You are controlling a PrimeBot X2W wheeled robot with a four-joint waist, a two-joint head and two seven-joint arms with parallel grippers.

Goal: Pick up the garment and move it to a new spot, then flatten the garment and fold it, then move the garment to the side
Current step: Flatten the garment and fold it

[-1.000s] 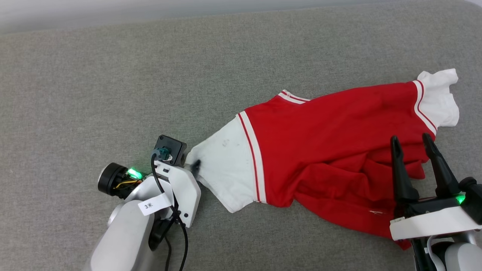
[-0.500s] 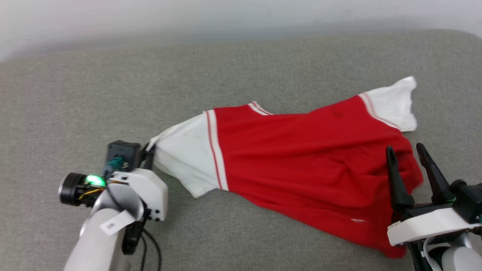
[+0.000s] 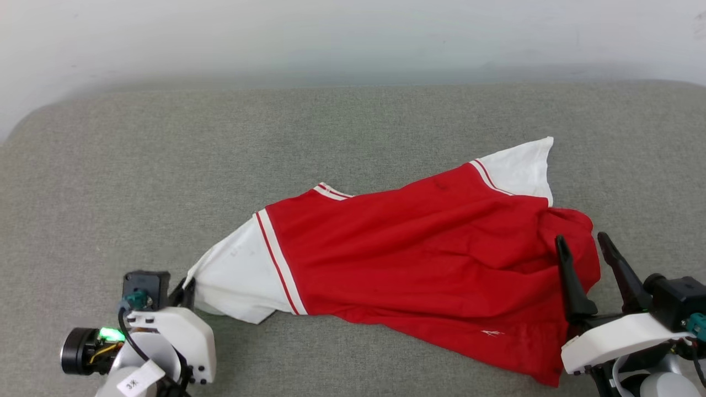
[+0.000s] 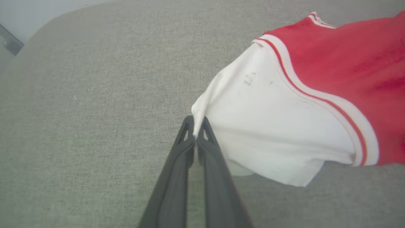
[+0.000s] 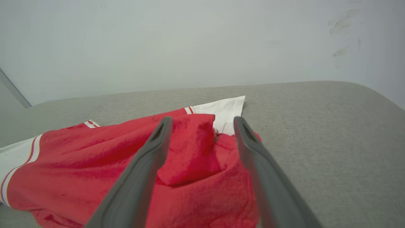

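The garment (image 3: 419, 253), a red jersey with white sleeves and striped trim, lies stretched and rumpled across the grey cushion. My left gripper (image 3: 185, 289) is shut on the tip of its near white sleeve (image 4: 262, 126), and the left wrist view shows the cloth pinched between the closed fingertips (image 4: 204, 126). At the lower right my right gripper (image 3: 584, 248) stands open above the bunched red hem (image 5: 196, 148), its fingers apart with cloth lying between and below them. The far white sleeve (image 3: 521, 165) lies flat on the cushion.
The grey fabric cushion (image 3: 165, 165) spans the whole view, with a pale wall (image 3: 331, 38) behind its far edge. The cushion's rounded corner (image 3: 22, 124) shows at the far left. Bare cushion surface lies left of and beyond the garment.
My left gripper closed on the white sleeve tip and pulled it left and toward me, dragging the garment along. The head camera has tilted up, so more of the wall now shows.
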